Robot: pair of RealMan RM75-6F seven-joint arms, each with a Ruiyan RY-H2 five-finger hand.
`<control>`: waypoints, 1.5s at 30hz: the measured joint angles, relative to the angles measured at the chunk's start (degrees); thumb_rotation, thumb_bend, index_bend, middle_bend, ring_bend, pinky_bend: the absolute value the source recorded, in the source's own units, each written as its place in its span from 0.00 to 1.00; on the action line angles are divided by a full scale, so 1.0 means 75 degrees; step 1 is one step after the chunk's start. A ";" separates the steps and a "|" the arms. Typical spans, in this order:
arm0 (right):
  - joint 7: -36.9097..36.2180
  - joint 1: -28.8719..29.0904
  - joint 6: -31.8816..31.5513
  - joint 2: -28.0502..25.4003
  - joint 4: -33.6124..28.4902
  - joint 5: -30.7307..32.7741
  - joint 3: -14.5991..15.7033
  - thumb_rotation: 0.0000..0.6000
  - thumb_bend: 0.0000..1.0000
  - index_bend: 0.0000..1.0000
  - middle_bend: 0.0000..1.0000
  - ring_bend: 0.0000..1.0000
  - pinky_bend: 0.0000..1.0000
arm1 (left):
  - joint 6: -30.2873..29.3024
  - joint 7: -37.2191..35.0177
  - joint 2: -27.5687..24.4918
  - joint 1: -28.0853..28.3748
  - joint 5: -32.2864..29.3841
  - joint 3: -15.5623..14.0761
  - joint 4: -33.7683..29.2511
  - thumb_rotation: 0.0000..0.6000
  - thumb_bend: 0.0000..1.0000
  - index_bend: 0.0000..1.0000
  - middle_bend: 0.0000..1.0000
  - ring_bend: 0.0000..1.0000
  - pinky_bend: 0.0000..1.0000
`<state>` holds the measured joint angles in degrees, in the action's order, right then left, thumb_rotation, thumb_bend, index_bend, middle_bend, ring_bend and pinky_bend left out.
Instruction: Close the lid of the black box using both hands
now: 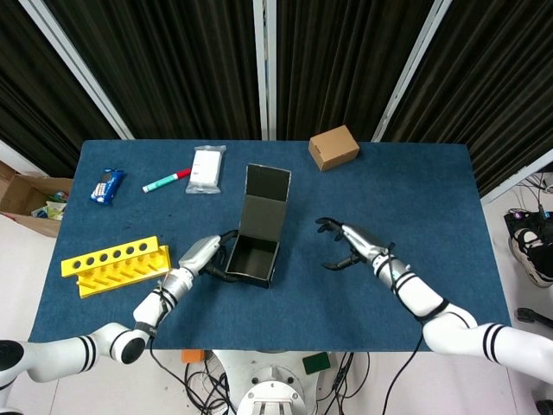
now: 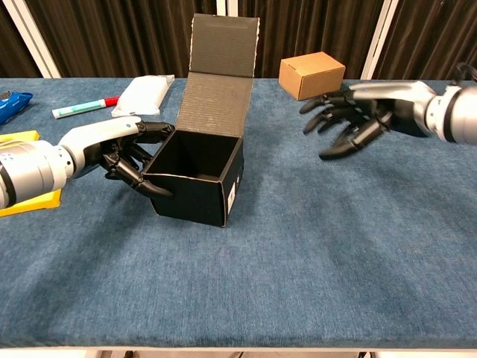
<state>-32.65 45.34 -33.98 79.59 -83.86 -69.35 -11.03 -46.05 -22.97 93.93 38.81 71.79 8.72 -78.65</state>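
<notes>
Left hand grasps the black box at its 9 o'clock wall, steadying it; right hand, released, hovers at 3 o'clock, lid upright.

The head view looked steeply down from high above the near edge, taking in the whole blue table and the curtains beyond. The chest view sat low and close, facing across the tabletop. Both shared the open black box at centre.

backdrop: black pleated curtains | white diagonal beams | table: blue cloth | floor: pale
</notes>
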 measured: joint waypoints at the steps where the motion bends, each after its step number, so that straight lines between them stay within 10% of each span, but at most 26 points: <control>1: -0.0195 0.0115 0.0156 0.0054 0.0147 0.0000 -0.0150 1.00 0.24 0.15 0.17 0.05 0.15 | -0.0017 0.0062 0.0003 -0.0006 -0.0033 0.0007 -0.0025 1.00 0.07 0.30 0.32 0.70 0.94; 17: -0.1719 0.1139 0.0679 0.0510 0.0038 -0.0437 -0.1549 1.00 0.25 0.15 0.16 0.05 0.15 | -0.0252 0.0876 0.0311 -0.0031 -0.0787 0.0307 -0.0081 1.00 0.07 0.26 0.31 0.70 0.94; 31: -0.3714 0.1121 0.0405 -0.0124 -0.0859 -0.2786 -0.0882 1.00 0.25 0.11 0.16 0.07 0.15 | -0.0861 0.1806 0.0684 -0.0176 -0.1453 0.0551 -0.0107 1.00 0.06 0.19 0.25 0.70 0.95; 39: -0.2264 0.1218 0.0034 -0.0360 -0.0987 -0.3002 -0.0478 1.00 0.24 0.11 0.17 0.07 0.15 | -0.1132 0.2372 0.0834 -0.0218 -0.1618 0.0605 -0.0192 0.98 0.05 0.08 0.14 0.69 0.94; 45: -0.1019 0.1350 -0.0133 -0.0301 -0.1255 -0.2220 -0.0561 1.00 0.22 0.11 0.19 0.07 0.15 | -0.1425 0.2963 0.0848 -0.0271 -0.1620 0.0526 -0.0313 0.78 0.03 0.03 0.06 0.67 0.94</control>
<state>-40.29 55.46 -34.97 77.34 -93.27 -86.00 -15.23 -56.74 -0.75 100.29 36.78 59.64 12.67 -81.00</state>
